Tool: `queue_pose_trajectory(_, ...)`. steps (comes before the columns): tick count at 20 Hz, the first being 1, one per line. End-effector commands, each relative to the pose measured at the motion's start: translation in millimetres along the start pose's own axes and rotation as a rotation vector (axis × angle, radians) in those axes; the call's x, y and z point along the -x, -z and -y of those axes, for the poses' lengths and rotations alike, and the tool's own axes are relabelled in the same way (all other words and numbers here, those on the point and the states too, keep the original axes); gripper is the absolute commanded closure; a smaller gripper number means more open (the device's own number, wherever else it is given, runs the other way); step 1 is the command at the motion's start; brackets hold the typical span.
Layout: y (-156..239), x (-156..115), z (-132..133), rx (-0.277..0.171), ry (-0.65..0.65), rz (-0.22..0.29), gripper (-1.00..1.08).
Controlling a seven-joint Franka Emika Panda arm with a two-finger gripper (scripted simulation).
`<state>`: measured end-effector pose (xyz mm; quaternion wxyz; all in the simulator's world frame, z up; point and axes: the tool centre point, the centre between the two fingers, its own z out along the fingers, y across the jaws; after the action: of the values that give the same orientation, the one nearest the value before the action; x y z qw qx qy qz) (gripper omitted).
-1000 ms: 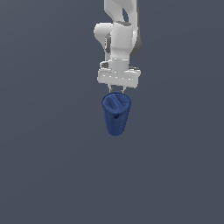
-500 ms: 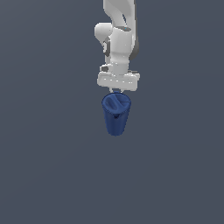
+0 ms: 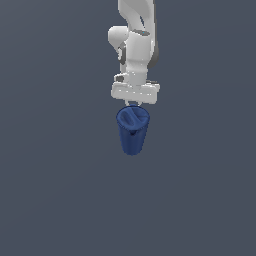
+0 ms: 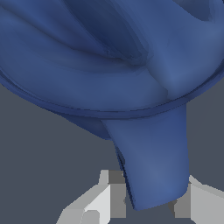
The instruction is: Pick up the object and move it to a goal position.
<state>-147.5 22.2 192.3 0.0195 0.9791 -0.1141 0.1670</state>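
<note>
The cup (image 3: 132,132) is standing in front of the gripper (image 3: 134,105), its rim up against the fingers and its base pointing down. The arm (image 3: 136,45) rises straight above the gripper, near the middle of the exterior view. In the wrist view a part of the cup (image 4: 151,157) sits between the two fingers (image 4: 109,194), touching them.

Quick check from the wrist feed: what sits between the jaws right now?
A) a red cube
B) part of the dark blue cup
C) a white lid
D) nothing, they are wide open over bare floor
B. In the wrist view a section of the dark blue cup runs down between the two light grey fingers, and the exterior view shows the gripper right at the cup's rim.
</note>
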Motion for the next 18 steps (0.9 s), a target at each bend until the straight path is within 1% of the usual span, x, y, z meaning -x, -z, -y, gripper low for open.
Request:
queue_pose_trajectory(1, 2, -1, 0, 0.000, 0.000, -0.001, 1.08)
queue_pose_trajectory(6, 13, -9, -4, 0.001, -0.001, -0.001, 1.08)
queue_pose_trajectory(10, 30, -20, -10, 0.002, -0.002, -0.001, 1.08)
queue_pose_trajectory(18, 89, -58, -29, 0.007, -0.004, -0.001, 1.08)
